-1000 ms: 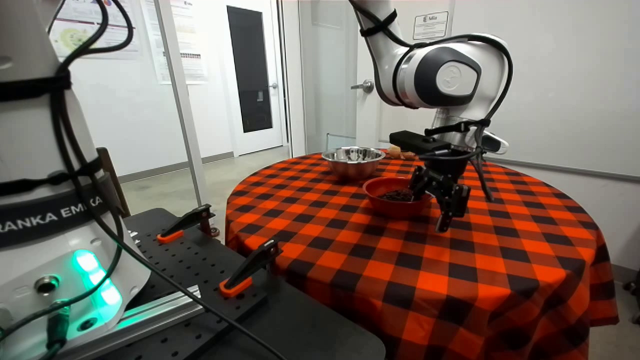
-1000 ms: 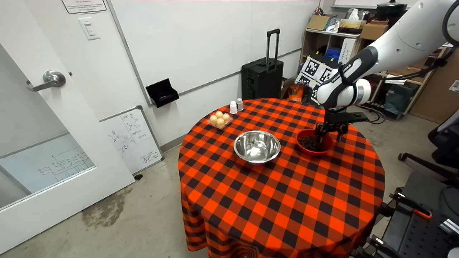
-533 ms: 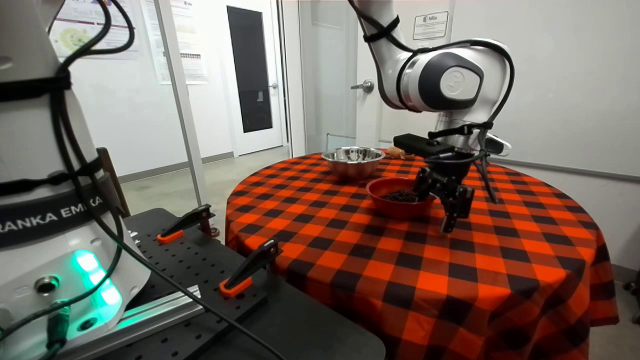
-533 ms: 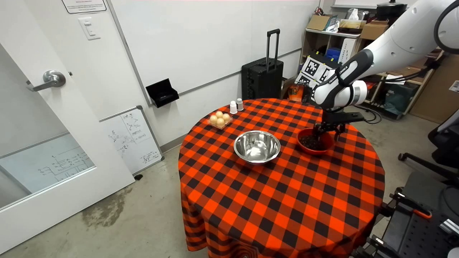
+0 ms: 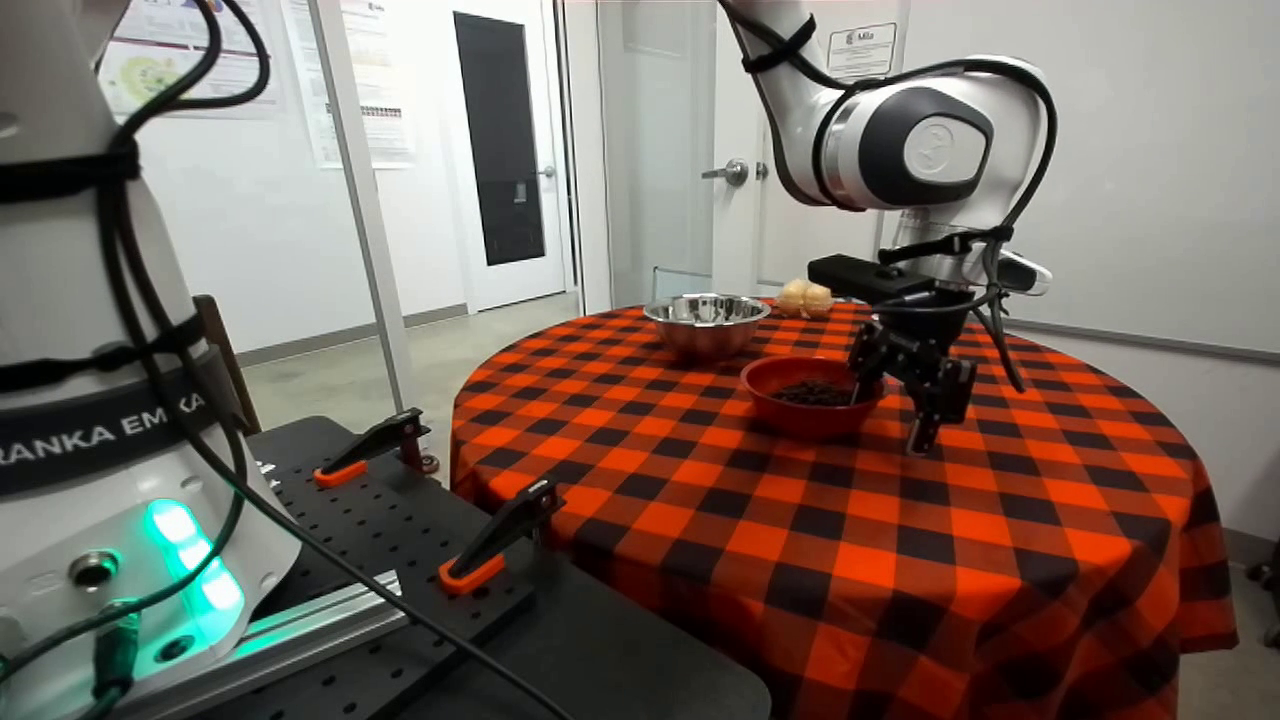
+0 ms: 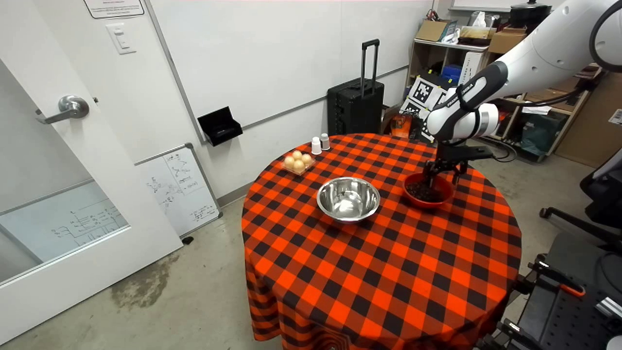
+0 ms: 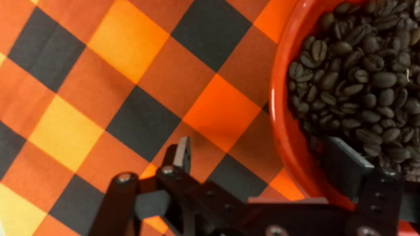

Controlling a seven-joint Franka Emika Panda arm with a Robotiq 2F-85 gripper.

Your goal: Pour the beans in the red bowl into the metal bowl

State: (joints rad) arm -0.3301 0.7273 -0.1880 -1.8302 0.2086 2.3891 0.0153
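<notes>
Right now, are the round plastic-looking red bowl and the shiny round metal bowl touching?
Apart. In an exterior view, a strip of red-and-black checked tablecloth separates the red bowl from the metal bowl.

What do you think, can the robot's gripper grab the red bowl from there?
Probably yes: the gripper stands open, with the rim of the red bowl between its fingers in the wrist view. Nothing else seems in the way.

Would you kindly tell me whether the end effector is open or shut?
The end effector is open: in the wrist view its fingers stand wide apart, with the rim of the red bowl between them.
</notes>
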